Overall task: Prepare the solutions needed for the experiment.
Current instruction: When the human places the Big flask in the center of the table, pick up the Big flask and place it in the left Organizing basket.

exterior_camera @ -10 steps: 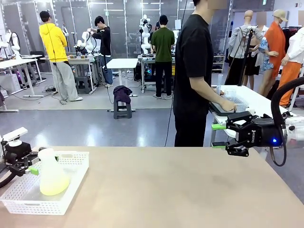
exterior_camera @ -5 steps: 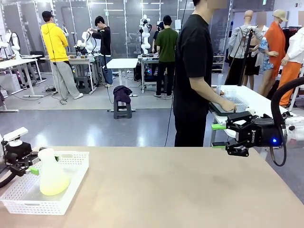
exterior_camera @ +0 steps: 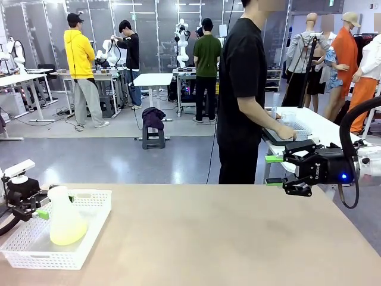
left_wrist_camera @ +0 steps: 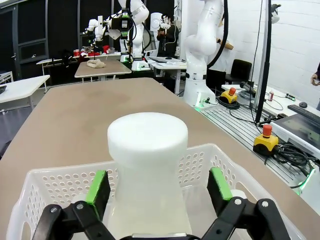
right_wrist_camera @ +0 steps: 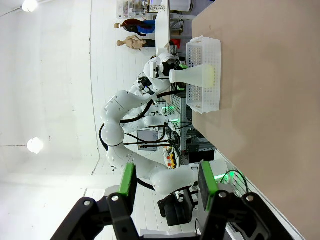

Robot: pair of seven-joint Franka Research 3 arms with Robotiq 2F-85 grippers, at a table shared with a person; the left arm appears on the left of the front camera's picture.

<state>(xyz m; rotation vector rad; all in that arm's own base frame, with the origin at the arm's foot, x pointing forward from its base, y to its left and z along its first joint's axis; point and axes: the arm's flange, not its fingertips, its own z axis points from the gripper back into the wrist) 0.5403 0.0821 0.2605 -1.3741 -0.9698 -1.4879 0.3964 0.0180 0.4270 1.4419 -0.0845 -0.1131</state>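
A frosted conical flask (exterior_camera: 64, 217) with a little pale yellow solution (exterior_camera: 66, 236) at its bottom stands upright in a white perforated basket (exterior_camera: 41, 256) at the table's left end. My left gripper (exterior_camera: 56, 206) is open, its green pads on either side of the flask's neck (left_wrist_camera: 147, 160) with a small gap on each side. Over the table's far right edge my right gripper (exterior_camera: 274, 171) hangs open, with nothing between its fingers. The right wrist view shows the flask (right_wrist_camera: 200, 75) and the basket (right_wrist_camera: 212, 50) far off.
The tan table (exterior_camera: 208, 238) stretches between basket and right gripper. A person in a black shirt (exterior_camera: 241, 89) stands at the far side, turned right, a hand (exterior_camera: 287, 132) on a tray on a white side table (exterior_camera: 321, 128).
Both arms and the flask stay where they were. Only people in the far background have shifted.
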